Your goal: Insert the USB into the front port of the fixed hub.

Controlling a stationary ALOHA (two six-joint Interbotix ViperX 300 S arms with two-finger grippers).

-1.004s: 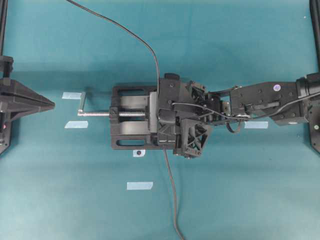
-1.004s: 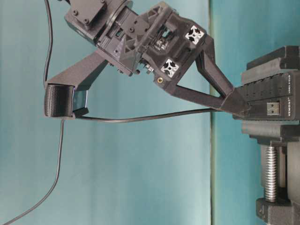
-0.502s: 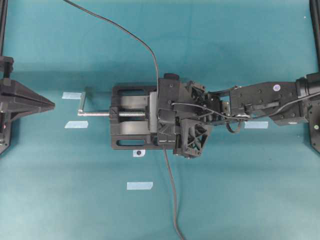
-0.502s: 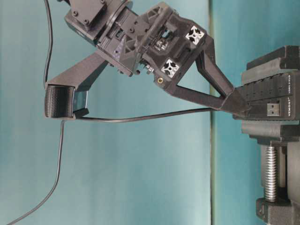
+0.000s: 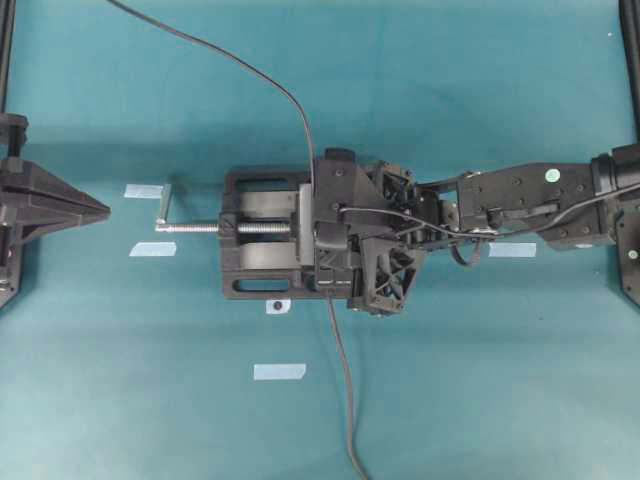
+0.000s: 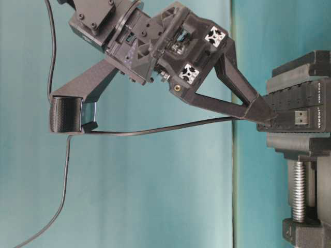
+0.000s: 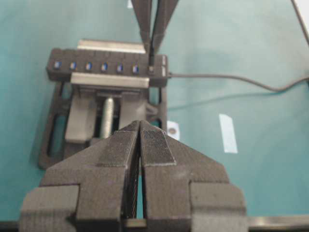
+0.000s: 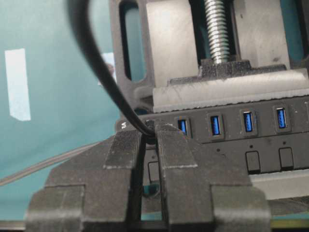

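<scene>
Little had moved since the earlier frames: your right gripper had only tipped slightly at the hub, and the cable trailing off the top had shifted a touch. Going left to right in the overhead view, your left gripper sat parked at the table's left edge, jaws pressed together with nothing between them, pointing at the vise from well apart. Next came the vise's screw handle, then the vise itself, clamping the hub so its long axis ran front to back across the table. Right of that, your right arm reached in from the right edge, wrist pitched down, fingertips landing on the hub's end slot. The fingers were nearly closed, pinching the cable just behind the USB. The plug sat right at the first port at the hub's near end, beside the row of blue slots, but the fingers hid how deep it was. From table level, the fingertips touched the hub's top edge, just above a silver port on its end face. The plug lay directly below your right gripper, its axis in line with the fingers and pointing into the slot, so I judge the coming move was a straight push along that line. Your right arm was plainly the nearer one.
</scene>
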